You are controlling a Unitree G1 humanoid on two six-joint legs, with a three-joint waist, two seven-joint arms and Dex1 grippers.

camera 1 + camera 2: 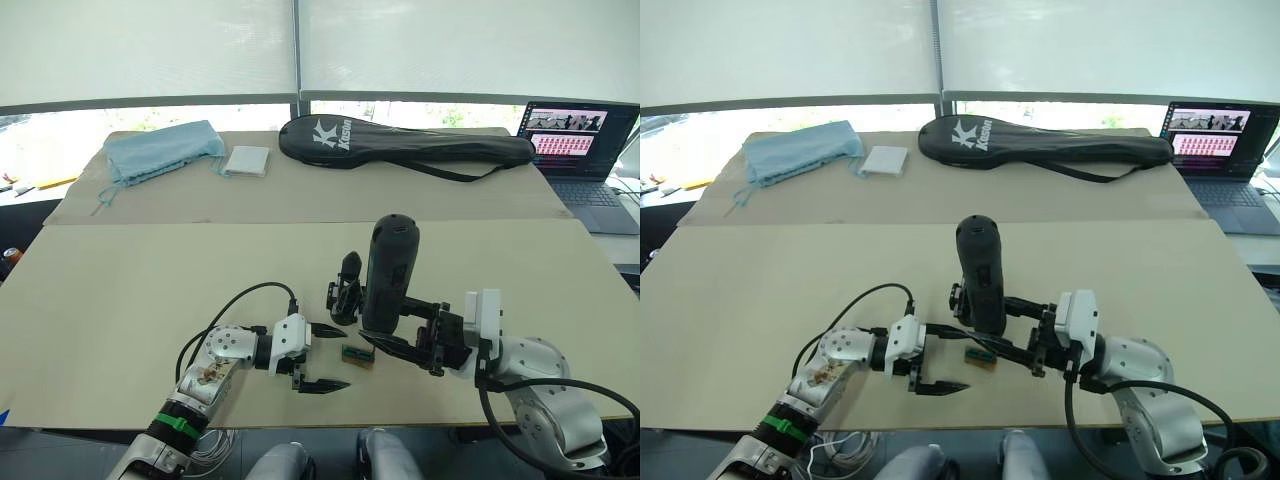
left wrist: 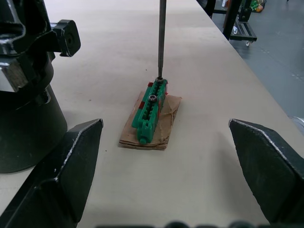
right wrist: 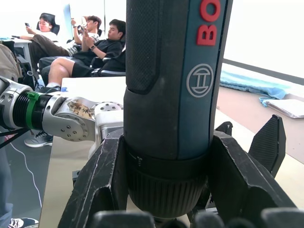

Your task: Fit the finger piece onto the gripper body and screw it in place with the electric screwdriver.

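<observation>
Right pincer (image 1: 400, 345) clamps upright electric screwdriver (image 1: 388, 272), bit on green screw strip (image 2: 151, 111); left pincer (image 1: 325, 357) open, empty, beside it.

A pale beige tabletop (image 1: 150, 290) runs back toward a long window (image 1: 150, 115) with white blinds (image 1: 150, 50) drawn low. Beside the window's far end an open laptop (image 1: 580, 150) glows. Three seated people (image 3: 71, 47) are visible beyond the tabletop's edge.
</observation>
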